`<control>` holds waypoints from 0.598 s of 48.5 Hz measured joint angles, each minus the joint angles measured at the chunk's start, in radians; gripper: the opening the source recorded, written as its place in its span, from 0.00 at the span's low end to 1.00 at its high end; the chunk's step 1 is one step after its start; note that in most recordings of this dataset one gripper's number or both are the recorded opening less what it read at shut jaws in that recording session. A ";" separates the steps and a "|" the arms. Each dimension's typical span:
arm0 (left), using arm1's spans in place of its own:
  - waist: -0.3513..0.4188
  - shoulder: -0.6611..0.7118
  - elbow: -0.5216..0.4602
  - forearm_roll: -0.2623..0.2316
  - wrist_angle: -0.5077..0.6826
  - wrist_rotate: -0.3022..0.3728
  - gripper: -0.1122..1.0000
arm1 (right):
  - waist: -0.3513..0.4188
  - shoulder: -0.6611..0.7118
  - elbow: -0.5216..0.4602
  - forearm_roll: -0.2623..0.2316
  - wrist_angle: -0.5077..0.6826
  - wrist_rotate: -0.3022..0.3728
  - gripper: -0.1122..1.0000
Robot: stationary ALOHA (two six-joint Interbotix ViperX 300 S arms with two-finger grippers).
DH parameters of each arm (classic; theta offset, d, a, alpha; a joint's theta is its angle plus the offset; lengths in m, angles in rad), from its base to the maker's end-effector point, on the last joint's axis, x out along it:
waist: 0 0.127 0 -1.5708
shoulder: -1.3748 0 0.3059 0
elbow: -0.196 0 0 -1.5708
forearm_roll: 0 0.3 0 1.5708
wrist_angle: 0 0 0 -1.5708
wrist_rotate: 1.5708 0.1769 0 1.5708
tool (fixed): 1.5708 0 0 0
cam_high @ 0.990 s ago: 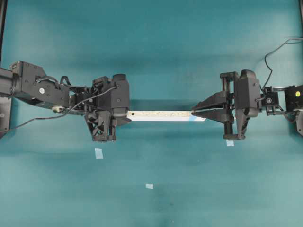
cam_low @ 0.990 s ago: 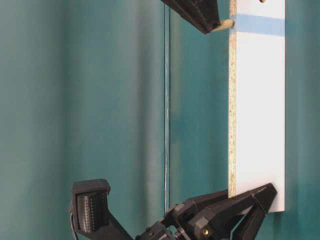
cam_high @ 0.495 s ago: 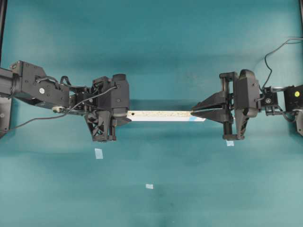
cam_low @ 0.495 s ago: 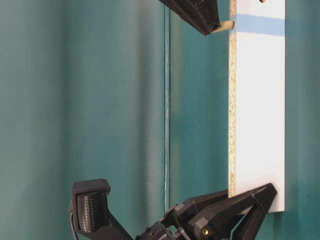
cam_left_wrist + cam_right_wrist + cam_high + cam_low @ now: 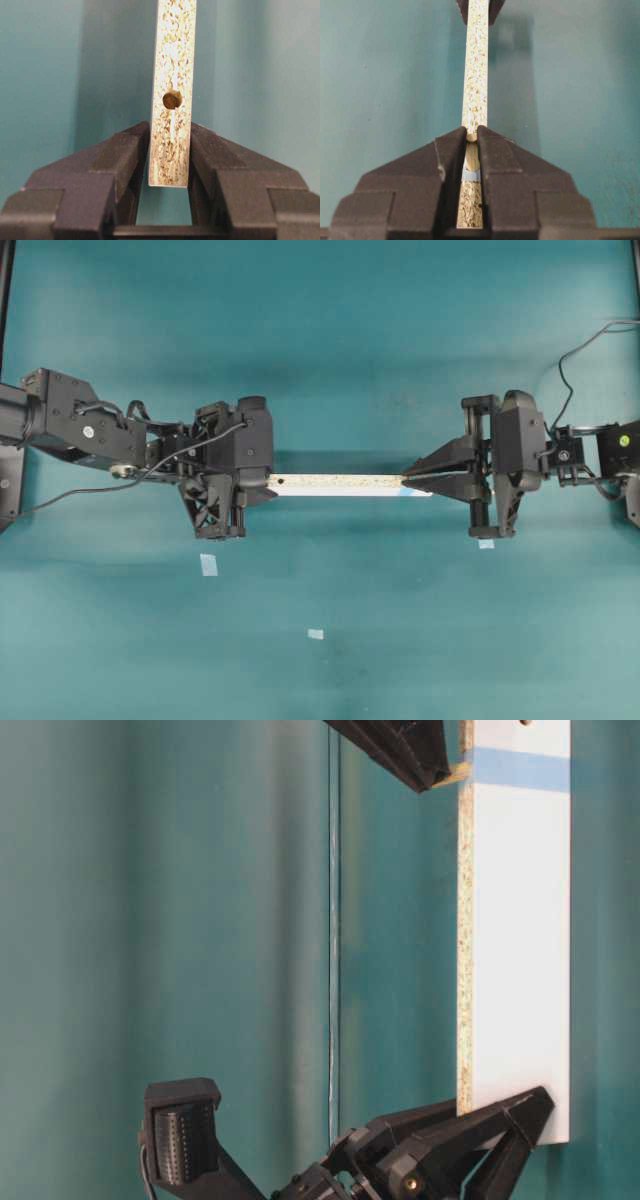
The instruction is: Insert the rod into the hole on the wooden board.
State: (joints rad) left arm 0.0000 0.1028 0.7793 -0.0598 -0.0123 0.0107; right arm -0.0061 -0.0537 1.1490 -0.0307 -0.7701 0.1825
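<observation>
1. Two grips are doing the work right now: your left gripper (image 5: pixel 169 165) is clamping one end of the wooden board (image 5: pixel 345 484), and your right gripper (image 5: pixel 471 142) is pinching the rod (image 5: pixel 471 157) between its fingertips.
2. You are pressing the rod into the speckled narrow edge of the board, right at the light-blue patch (image 5: pixel 520 768), which marks the hole; the hole itself is hiding behind the rod and your jaws, so you cannot be seeing how deep it is sitting.
3. Be keeping the rod in line with the hole as you push. In the table-level view the rod (image 5: pixel 455 775) is meeting the edge at a slant, so I judge that levelling your right wrist would be helping it slide instead of jamming.
4. Be holding the left grip firm and still so the board is not swinging away under the push.
5. Compared with a second ago, less of the rod is showing between your right fingertips and the board edge, and the right gripper is sitting slightly closer to the board; your left arm is staying put.
</observation>
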 measured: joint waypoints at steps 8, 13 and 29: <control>0.000 0.000 0.000 0.002 0.002 0.002 0.44 | 0.002 0.002 0.011 0.002 0.000 0.000 0.20; 0.000 0.000 0.000 0.000 0.002 0.002 0.44 | 0.002 -0.002 0.018 0.002 0.002 0.002 0.20; 0.000 0.000 0.000 0.000 0.006 0.002 0.44 | 0.002 -0.006 0.028 0.000 0.015 0.002 0.20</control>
State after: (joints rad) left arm 0.0000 0.1028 0.7793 -0.0598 -0.0061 0.0123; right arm -0.0046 -0.0598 1.1766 -0.0307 -0.7547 0.1841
